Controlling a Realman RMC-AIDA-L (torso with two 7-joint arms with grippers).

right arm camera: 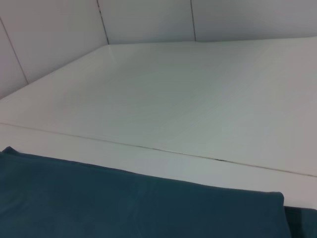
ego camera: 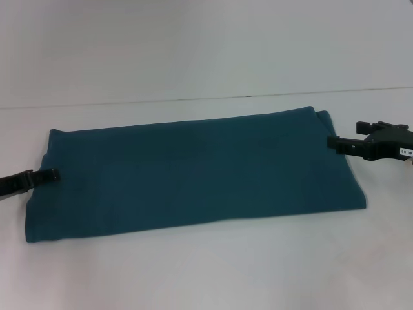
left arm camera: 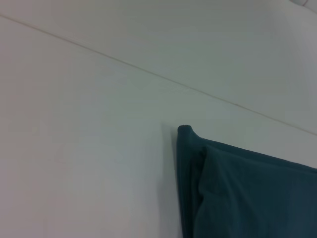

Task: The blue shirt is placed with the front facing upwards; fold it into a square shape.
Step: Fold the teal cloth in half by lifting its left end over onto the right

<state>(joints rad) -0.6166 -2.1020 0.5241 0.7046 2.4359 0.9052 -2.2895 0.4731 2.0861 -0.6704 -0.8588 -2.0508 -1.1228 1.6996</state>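
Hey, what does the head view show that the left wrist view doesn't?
Only the head view shows the whole blue shirt folded into a long band, with the left claw at its left end and the right claw at its right end. No lettering is visible on it.

Only the left wrist view shows a close look at one corner of the shirt, where stacked fabric layers show along the edge.

Both show the shirt lying flat on the white table, which has a thin seam line across it.

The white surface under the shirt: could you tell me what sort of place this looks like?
Probably a lab folding bench: a bare white table, white panelled walls, and only the blue shirt, part-folded, between the left hand and right hand.
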